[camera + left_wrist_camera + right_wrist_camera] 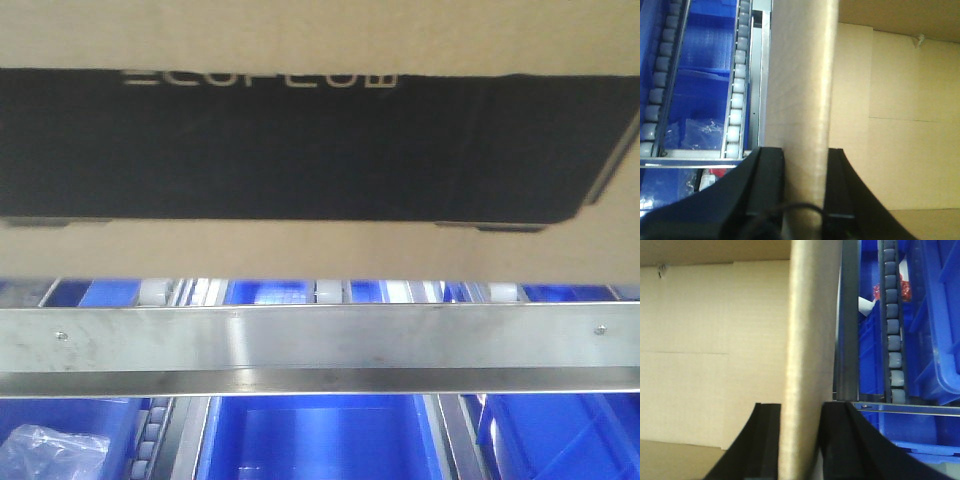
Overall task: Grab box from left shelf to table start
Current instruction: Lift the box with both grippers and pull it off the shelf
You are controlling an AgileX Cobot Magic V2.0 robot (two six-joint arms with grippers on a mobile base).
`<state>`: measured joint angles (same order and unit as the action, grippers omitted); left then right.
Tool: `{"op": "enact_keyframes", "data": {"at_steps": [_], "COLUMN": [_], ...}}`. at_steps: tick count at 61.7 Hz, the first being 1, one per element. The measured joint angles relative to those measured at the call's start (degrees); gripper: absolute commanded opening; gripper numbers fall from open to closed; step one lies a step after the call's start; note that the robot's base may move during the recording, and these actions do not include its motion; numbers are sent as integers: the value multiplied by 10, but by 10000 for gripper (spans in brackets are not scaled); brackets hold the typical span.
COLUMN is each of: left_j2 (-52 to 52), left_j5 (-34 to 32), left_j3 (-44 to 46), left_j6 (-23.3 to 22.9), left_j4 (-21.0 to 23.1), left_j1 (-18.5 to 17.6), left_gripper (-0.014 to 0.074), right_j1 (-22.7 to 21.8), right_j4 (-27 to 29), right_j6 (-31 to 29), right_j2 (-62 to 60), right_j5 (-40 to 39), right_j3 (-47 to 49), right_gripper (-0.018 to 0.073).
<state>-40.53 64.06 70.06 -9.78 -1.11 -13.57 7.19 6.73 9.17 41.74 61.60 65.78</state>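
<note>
The box (320,245) is a brown cardboard carton with a black "ECOFLOW" panel. It fills the top half of the front view, just above the left shelf's brushed-steel rail (320,340). My left gripper (805,155) is shut on the box's left side wall (800,90), one finger outside and one inside the open carton. My right gripper (801,410) is shut on the box's right side wall (807,330) the same way. The table is out of view.
Blue plastic bins (320,435) sit on the level below the rail; one at the left holds a clear plastic bag (50,450). Roller tracks (737,85) (892,330) run alongside the box on both sides, over more blue bins.
</note>
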Motion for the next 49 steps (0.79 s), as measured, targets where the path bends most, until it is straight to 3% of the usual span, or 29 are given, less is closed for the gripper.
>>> {"op": "enact_keyframes", "data": {"at_steps": [49], "left_j2": [25], "left_j5": [31], "left_j3": [0], "left_j6": [6], "left_j4": [11], "left_j1": [0], "left_gripper": [-55], "right_j1": [0], "right_j4": [3], "right_j6": [0], "right_j2": [-15], "right_j5": [29], "right_j3": [21], "right_gripper": [26]}}
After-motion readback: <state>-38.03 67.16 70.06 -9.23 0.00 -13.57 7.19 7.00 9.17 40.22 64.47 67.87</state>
